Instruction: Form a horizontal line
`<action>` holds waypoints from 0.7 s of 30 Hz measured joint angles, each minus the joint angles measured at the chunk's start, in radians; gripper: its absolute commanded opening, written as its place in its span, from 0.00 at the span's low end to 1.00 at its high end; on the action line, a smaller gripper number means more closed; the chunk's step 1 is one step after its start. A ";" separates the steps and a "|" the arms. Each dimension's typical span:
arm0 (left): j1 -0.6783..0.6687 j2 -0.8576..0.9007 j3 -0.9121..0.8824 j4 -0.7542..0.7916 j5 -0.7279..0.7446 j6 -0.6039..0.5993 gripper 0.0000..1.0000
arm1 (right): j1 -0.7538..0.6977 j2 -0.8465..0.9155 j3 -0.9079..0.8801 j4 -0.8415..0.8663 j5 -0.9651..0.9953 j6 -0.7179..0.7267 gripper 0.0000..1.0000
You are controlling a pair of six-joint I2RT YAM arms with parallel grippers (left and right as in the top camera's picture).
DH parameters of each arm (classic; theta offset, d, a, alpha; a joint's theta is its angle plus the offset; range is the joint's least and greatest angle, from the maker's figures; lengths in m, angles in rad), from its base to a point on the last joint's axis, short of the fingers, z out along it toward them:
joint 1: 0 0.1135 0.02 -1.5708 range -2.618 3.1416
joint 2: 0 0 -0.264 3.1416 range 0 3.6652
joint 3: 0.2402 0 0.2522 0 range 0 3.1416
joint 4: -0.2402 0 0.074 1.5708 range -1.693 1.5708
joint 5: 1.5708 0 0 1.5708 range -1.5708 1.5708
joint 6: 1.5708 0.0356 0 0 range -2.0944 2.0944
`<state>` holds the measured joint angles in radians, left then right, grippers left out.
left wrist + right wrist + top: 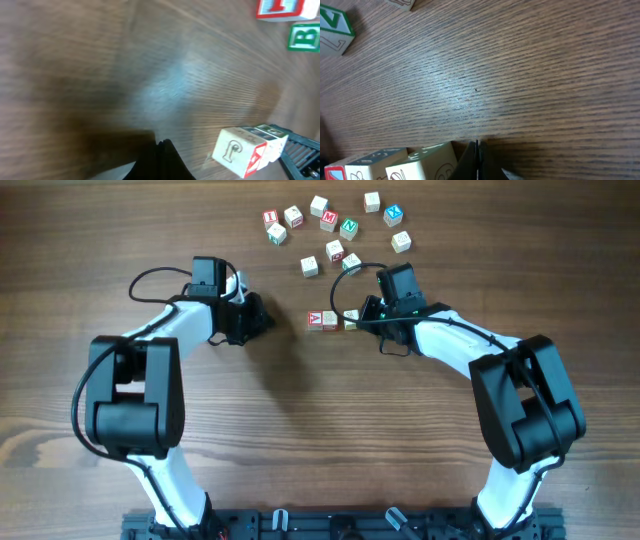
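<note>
While right fingers [470,165] clench empty, the horizontal line [330,320] lies just beside them.

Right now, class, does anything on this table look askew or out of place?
Nothing spilled or damaged. The short row lies straight, but the loose cubes beyond it sit scattered, turned at differing angles.

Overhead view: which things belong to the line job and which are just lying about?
Job:
- horizontal line: short row of letter cubes, red A at its left end
- right gripper: at the row's right end

Lying about:
- loose cubes: scattered beyond the row, not in it
- left gripper: off to the row's left, apart from it
</note>
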<state>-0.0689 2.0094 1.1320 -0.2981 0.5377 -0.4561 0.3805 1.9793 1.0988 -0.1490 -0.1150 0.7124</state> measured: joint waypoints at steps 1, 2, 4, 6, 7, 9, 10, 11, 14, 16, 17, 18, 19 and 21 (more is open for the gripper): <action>0.000 0.003 0.000 0.012 0.007 0.003 0.04 | 0.000 0.000 0.000 0.000 0.000 0.006 0.04; -0.002 0.007 0.000 0.029 0.011 0.004 0.04 | 0.000 0.000 0.000 0.000 0.000 0.013 0.05; -0.005 0.013 0.000 0.055 0.014 0.007 0.04 | 0.000 0.000 0.000 0.000 0.000 0.027 0.04; -0.013 0.016 0.000 0.075 0.014 0.010 0.04 | 0.000 0.000 0.000 -0.003 0.000 0.029 0.04; -0.016 0.016 0.000 0.076 0.014 0.010 0.04 | 0.000 0.000 0.001 -0.004 0.000 0.032 0.04; -0.023 0.016 0.000 0.076 0.014 0.010 0.04 | 0.000 0.000 0.001 -0.005 0.000 0.033 0.04; -0.027 0.017 0.000 0.077 0.014 0.010 0.04 | 0.000 0.000 0.001 -0.005 0.000 0.033 0.04; -0.031 0.017 0.000 0.078 0.014 0.010 0.04 | 0.001 0.000 0.001 -0.006 0.000 0.033 0.04; -0.052 0.018 0.000 0.081 0.014 0.010 0.04 | 0.005 -0.001 0.001 -0.007 0.004 0.034 0.04; -0.065 0.019 0.000 0.087 0.014 0.010 0.04 | 0.008 -0.001 0.001 -0.007 0.011 0.036 0.04; -0.073 0.019 0.000 0.091 0.014 0.010 0.04 | 0.009 -0.001 0.001 -0.007 0.014 0.036 0.04; -0.078 0.020 0.000 0.094 0.014 0.010 0.04 | 0.010 -0.001 0.001 -0.008 0.016 0.036 0.04; -0.084 0.020 0.000 0.098 0.014 0.010 0.04 | 0.011 -0.002 0.001 -0.008 0.019 0.036 0.04; -0.090 0.020 0.000 0.101 0.014 0.010 0.04 | 0.012 -0.002 0.001 -0.008 0.021 0.036 0.04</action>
<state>-0.1589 2.0293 1.1320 -0.1970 0.5514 -0.4458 0.3923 1.9774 1.1000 -0.1570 -0.0937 0.7483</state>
